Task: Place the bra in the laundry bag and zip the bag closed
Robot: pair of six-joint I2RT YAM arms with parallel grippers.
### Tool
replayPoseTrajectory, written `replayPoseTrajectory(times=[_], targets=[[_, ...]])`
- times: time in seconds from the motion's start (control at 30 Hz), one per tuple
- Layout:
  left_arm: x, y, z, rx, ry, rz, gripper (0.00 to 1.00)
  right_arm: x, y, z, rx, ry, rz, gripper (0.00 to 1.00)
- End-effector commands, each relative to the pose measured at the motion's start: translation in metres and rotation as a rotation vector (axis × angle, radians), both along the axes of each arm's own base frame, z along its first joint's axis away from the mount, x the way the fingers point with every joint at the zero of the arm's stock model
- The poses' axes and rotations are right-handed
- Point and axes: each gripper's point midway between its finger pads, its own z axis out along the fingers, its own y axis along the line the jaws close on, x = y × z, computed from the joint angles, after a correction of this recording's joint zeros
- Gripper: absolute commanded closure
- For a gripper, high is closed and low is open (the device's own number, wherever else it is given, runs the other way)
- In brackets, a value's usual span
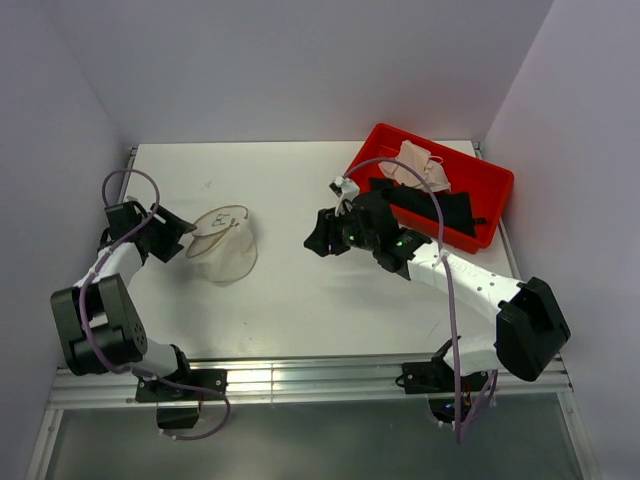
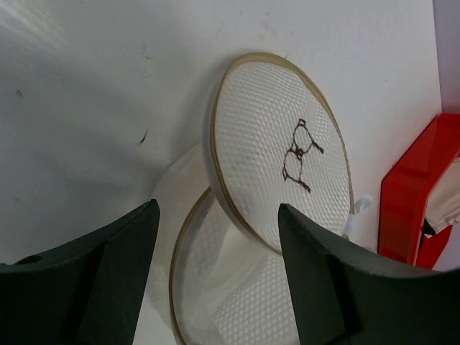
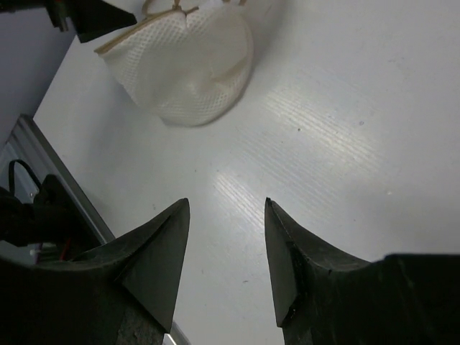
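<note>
Two robot arms at a white table (image 1: 290, 300), seen from above and from each wrist; the bra (image 1: 420, 165), pale pink-beige, lies crumpled at the far end of a red plastic tray (image 1: 497, 181) at the right rear of the table, beside a black garment (image 1: 440, 212) in the same tray; nothing grips it. The laundry bag (image 1: 225, 248), a round white mesh pouch with a tan rim, sits at the left of the table, well apart from the tray; its circular lid (image 2: 277, 151) stands tilted up, so the bag is judged to be unzipped and ready to be filled.

The left gripper (image 1: 180, 236) is just beside the bag's left edge; its jaws are spread wide, with the lid and the lower rim seen between and beyond them; whether either finger touches the mesh cannot be told. The right gripper (image 3: 226, 208) hangs over bare table between bag and tray; its jaws are moderately apart and nothing is held.

The step in hand is judged to be steadying the bag before the bra is fetched. The tan rim should be pinched rather than the soft mesh, so that the mouth is kept wide and the pouch is not collapsed; the lid should be kept tilted back, away from the opening. The bra would best be taken at the bunched cups, not a thin strap, so that it is lifted whole and the black garment is not dragged out with it.
</note>
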Motion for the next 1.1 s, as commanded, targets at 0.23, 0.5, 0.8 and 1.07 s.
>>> replayPoseTrajectory(times=[0.23,0.5,0.8,1.07], targets=[[0.066,0.015,-0.008,-0.084,-0.119,0.069,0.26,-0.003,0.019,0.017,-0.003,-0.060,0.041,0.38],[0.086,0.010,-0.007,-0.088,-0.211,0.074,0.36,-0.007,0.030,0.007,-0.016,-0.033,0.066,0.38],[0.094,0.002,0.002,-0.127,-0.322,0.061,0.77,-0.007,0.065,-0.025,0.006,0.052,0.112,0.30],[0.080,0.026,-0.019,-0.031,-0.222,0.201,0.44,0.006,0.111,-0.031,0.057,0.104,0.129,0.07]])
